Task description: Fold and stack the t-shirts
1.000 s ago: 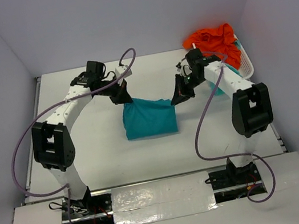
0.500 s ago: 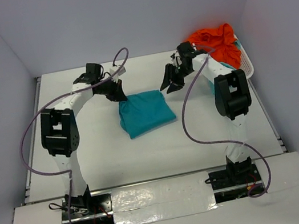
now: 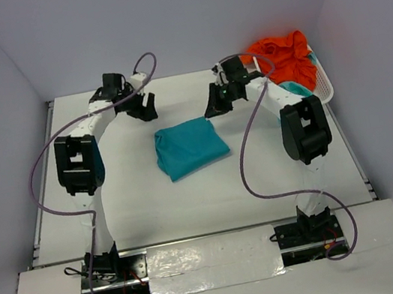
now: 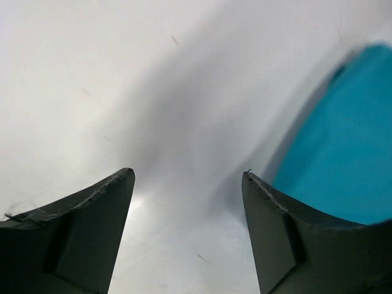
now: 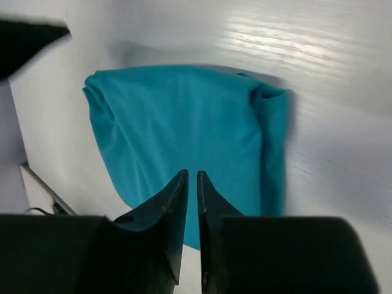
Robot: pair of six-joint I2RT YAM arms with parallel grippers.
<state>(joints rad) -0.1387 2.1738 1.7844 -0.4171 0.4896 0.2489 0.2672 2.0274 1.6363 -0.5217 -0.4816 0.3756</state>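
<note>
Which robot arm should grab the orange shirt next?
Probably the right. The right gripper hangs closer to the orange shirt in the basket; the left gripper is across the table, beyond the folded teal shirt.

Bright even light, soft shadows, table [image 3: 212, 190] glare, blurred wrist views

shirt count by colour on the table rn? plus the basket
Teal blue t-shirt, folded, on the table: 1
Bright orange t-shirt, bunched in the basket: 1
Mint-aqua t-shirt, a sliver under the orange one: 1
White mesh basket: 1
Total: 3 shirts, 1 basket, 4 things.
</note>
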